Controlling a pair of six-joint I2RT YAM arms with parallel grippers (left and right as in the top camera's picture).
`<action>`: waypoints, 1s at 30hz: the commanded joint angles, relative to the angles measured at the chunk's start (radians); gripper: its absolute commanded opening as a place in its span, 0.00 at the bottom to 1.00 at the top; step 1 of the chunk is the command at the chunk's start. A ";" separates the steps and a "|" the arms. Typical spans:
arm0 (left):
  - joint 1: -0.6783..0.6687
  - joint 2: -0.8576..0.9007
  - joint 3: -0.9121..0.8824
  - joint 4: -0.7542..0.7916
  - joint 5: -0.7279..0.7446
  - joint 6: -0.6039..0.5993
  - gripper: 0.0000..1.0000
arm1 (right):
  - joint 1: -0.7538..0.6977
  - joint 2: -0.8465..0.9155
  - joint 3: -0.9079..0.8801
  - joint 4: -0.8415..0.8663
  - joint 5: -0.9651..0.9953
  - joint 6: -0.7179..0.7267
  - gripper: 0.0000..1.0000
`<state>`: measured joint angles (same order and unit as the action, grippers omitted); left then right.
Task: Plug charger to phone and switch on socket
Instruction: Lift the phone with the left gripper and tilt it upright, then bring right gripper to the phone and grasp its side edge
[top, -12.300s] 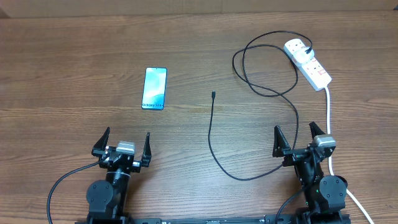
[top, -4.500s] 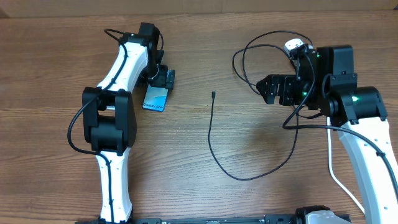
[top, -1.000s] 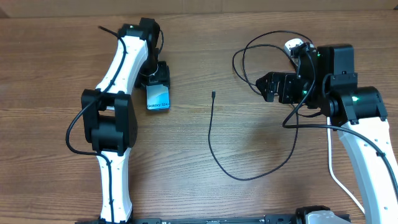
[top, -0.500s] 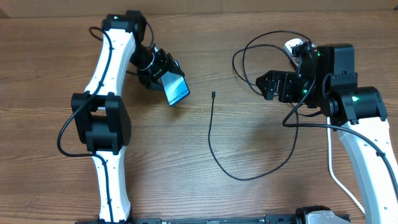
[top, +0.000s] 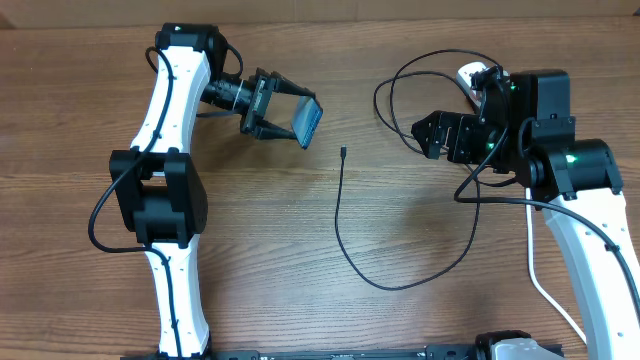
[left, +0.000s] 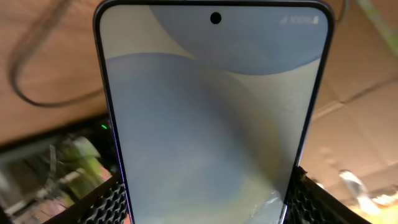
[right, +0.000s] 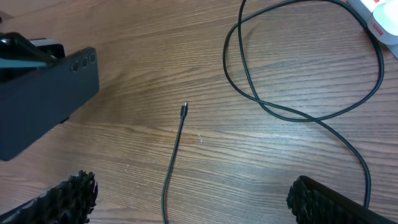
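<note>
My left gripper (top: 285, 113) is shut on the phone (top: 308, 122) and holds it off the table, tilted on edge, left of the charger's connector tip (top: 343, 152). In the left wrist view the phone's pale blue screen (left: 211, 112) fills the frame between my fingers (left: 208, 214). The charger's thin black cable (top: 338, 215) curves over the table and loops toward the socket (top: 470, 72), which my right arm mostly hides. My right gripper (top: 428, 135) is open and empty above the loops. In the right wrist view (right: 196, 199) the tip (right: 184, 109), the phone's dark back (right: 43, 106) and the socket's corner (right: 379, 15) show.
The socket's thick white cord (top: 530, 265) runs down the right side toward the front edge. The brown wooden table (top: 250, 250) spreads under both arms. My left arm's lower links (top: 165, 200) stand at the left.
My left gripper has lifted the phone off the table and swung it right toward the connector tip, turning it on edge. The right arm has reached up over the cable loops.
</note>
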<state>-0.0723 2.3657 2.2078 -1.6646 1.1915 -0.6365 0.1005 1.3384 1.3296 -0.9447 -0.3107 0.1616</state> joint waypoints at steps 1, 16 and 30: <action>-0.006 0.002 0.028 -0.014 0.126 -0.034 0.04 | 0.005 0.000 0.019 0.008 -0.006 0.022 1.00; -0.012 0.002 0.028 0.053 -0.041 -0.154 0.04 | 0.069 0.045 0.019 0.136 -0.125 0.162 0.88; -0.097 0.002 0.028 0.213 -0.333 -0.440 0.04 | 0.296 0.245 0.019 0.340 -0.019 0.433 0.80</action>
<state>-0.1471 2.3657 2.2078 -1.4628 0.8913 -0.9852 0.3798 1.5566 1.3296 -0.6258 -0.3588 0.5190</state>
